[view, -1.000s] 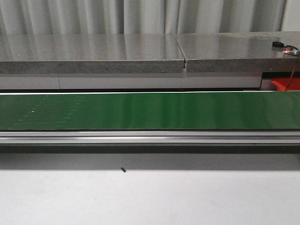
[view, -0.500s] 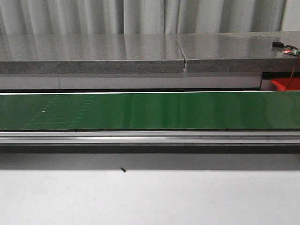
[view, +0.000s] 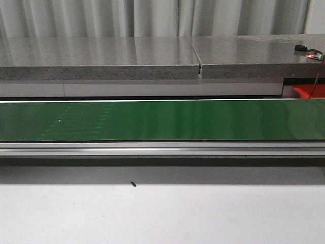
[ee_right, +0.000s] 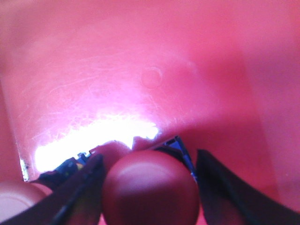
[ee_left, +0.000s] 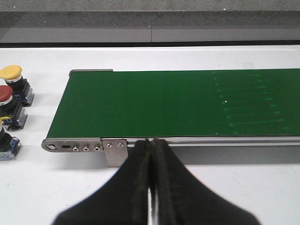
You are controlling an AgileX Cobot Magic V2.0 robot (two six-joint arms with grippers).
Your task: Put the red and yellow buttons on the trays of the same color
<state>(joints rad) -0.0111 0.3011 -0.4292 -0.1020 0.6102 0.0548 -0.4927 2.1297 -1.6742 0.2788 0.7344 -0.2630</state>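
In the right wrist view my right gripper (ee_right: pixel 149 158) hangs inside the red tray (ee_right: pixel 154 70), open around a red button (ee_right: pixel 151 190) whose round cap fills the gap between the fingers. Another red button lies on the tray floor beside it. Through the left wrist view, my left gripper (ee_left: pixel 151 140) is shut and empty, just short of the green conveyor belt (ee_left: pixel 164 103). A yellow button (ee_left: pixel 10 72) and a red button (ee_left: pixel 4 93) stand on the white table beside the belt's end. No yellow tray is in view. The front view shows neither gripper.
The green belt (view: pixel 162 120) runs across the front view, with a grey stone counter (view: pixel 101 56) behind it. A corner of the red tray (view: pixel 307 91) shows at the far right. A third button (ee_left: pixel 5 143), partly cut off, stands beside the other two. A small black speck (view: pixel 133 184) lies on the table.
A small white speck on the belt has drifted to the right, so the belt is running. Nothing else in the front view has moved.
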